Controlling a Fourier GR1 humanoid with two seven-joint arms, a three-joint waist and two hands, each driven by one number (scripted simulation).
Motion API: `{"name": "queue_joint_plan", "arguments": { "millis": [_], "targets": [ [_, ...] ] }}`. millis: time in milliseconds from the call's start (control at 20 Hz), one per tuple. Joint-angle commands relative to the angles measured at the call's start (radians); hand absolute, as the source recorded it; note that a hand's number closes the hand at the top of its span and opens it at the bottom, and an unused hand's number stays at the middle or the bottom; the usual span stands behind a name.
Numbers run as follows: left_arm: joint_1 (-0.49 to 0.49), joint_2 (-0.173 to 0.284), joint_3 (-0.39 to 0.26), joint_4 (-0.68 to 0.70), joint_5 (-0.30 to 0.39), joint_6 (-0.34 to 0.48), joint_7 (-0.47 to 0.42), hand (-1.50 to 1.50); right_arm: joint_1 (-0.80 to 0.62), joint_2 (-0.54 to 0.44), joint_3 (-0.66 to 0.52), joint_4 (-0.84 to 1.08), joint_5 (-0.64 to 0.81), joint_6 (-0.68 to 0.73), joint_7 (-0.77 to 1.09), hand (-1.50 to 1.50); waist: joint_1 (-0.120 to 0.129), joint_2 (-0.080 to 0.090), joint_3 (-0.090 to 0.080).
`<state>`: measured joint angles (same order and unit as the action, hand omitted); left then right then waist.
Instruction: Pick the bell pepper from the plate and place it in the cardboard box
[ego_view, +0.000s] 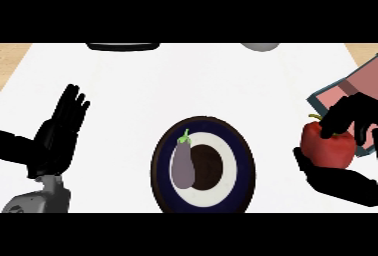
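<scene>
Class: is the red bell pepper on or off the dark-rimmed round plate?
Off: the red bell pepper sits in the right hand, beside the dark-rimmed round plate.

A white counter top (148, 80) is seen from steeply above, with strips of light wood-coloured surface exposed at its upper left and upper right corners. A round plate (164, 172) with a dark blue rim and white band is set on it slightly below centre, and a purple eggplant (181, 164) with a green stem is laid upright on the plate's left half. At the far edge a dark, flat object (123, 46) and a grey rounded object (260, 46) are partly cut off, while a box (347, 87) with a teal rim and pinkish interior is placed at the right edge.
</scene>
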<state>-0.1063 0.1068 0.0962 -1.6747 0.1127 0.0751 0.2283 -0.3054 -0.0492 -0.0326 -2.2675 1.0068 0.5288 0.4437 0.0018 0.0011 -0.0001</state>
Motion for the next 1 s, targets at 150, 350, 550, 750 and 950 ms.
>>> {"name": "queue_joint_plan", "arguments": {
  "millis": [150, 350, 550, 750, 950],
  "targets": [
    [0.02, -0.01, -0.014, -0.013, -0.006, -0.007, -0.011, 0.0, -0.147, -0.183, -0.337, 0.248, -0.167, -0.044, -0.136, 1.5, 0.001, 0.001, 0.0],
    [-0.03, 0.002, -0.002, 0.015, 0.0, -0.005, 0.023, 0.0, -0.176, -0.254, -0.298, 0.44, -0.031, -0.195, -0.21, 1.5, 0.007, 0.003, 0.0],
    [-0.053, -0.001, 0.009, 0.035, -0.001, 0.007, 0.016, 0.0, -0.165, -0.327, -0.322, 0.63, -0.025, -0.291, -0.348, 1.5, 0.006, 0.002, 0.0],
    [-0.023, -0.026, -0.022, -0.011, -0.027, 0.034, 0.035, 0.0, -0.186, -0.345, -0.297, 0.793, 0.015, -0.406, -0.414, 1.5, 0.006, 0.0, 0.0],
    [0.004, -0.022, -0.024, -0.025, -0.01, 0.004, 0.01, 0.0, -0.186, -0.46, -0.266, 0.985, 0.105, -0.374, -0.486, 1.5, 0.02, 0.005, 0.001]
  ]
}}
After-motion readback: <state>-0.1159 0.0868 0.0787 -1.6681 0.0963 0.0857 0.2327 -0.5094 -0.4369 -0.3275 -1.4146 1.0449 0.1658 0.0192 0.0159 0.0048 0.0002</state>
